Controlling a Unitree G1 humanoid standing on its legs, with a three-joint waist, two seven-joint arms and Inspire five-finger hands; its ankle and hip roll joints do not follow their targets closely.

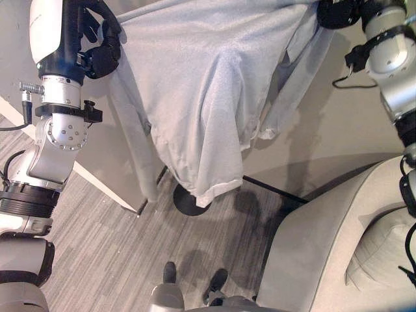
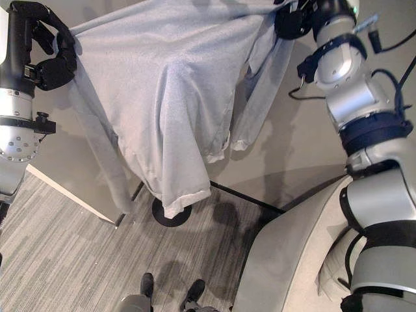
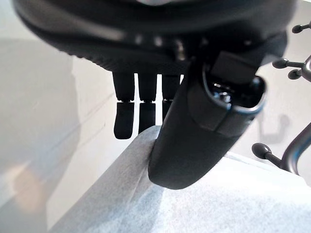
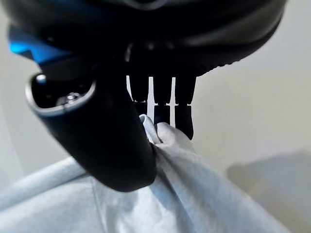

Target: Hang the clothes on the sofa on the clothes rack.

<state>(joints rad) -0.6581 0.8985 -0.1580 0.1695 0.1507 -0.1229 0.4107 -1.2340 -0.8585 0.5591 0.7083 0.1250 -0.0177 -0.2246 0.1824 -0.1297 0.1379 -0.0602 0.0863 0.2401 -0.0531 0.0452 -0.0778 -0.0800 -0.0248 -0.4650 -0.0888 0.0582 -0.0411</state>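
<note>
Both hands hold one pale shirt (image 1: 208, 97) spread high over the rack's round base (image 1: 190, 200). Your left hand (image 1: 97, 49) pinches one shoulder edge, your right hand (image 2: 296, 23) clamps the other. Keep the cloth taut and lower it evenly onto the rack hooks (image 3: 286, 68). The shirt hides the pole, and the collar is cut off; the sofa (image 1: 325, 247) lies at the right.

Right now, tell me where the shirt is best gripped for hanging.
Grip the shirt at its top edge, one corner each side, from the sides. The left hand and right hand already pinch there, so it hangs spread above the rack's base.
</note>
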